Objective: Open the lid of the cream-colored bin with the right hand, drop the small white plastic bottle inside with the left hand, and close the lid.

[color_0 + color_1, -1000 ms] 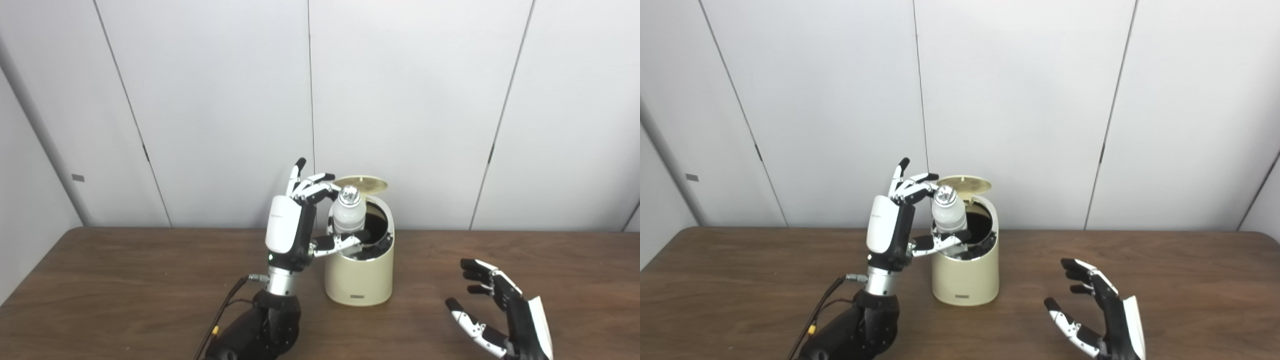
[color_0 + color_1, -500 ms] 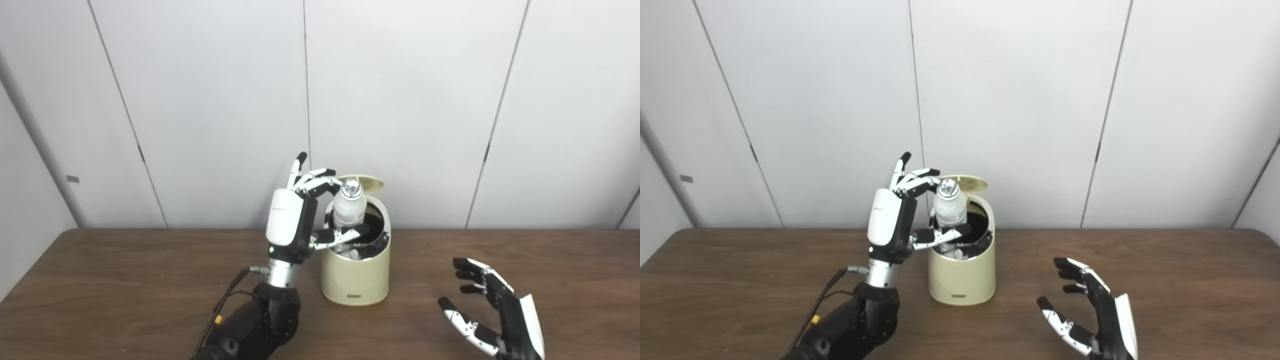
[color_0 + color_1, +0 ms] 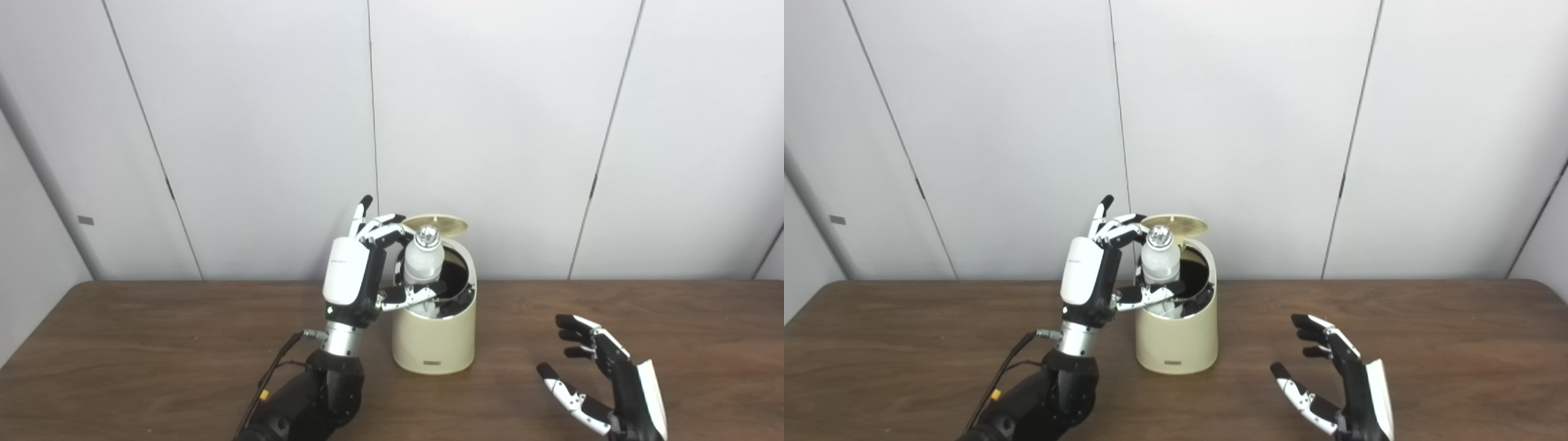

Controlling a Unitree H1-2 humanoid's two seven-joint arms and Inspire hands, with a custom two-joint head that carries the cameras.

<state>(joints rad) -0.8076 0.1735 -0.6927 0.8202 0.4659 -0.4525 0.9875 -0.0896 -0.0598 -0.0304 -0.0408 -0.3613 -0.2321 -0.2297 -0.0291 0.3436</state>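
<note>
The bottle point(image 3: 422, 263) stands upright over the open bin point(image 3: 435, 337), pinched by the left hand point(image 3: 358, 275), the lid point(image 3: 436, 225) tipped up behind. The right hand point(image 3: 603, 383) rests spread and empty on the table point(image 3: 153, 361), well apart.

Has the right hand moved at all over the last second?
No. The right hand is open and keeps the same gap to the right of the cream bin. Only the whole view has shifted slightly, so the camera moved.
</note>
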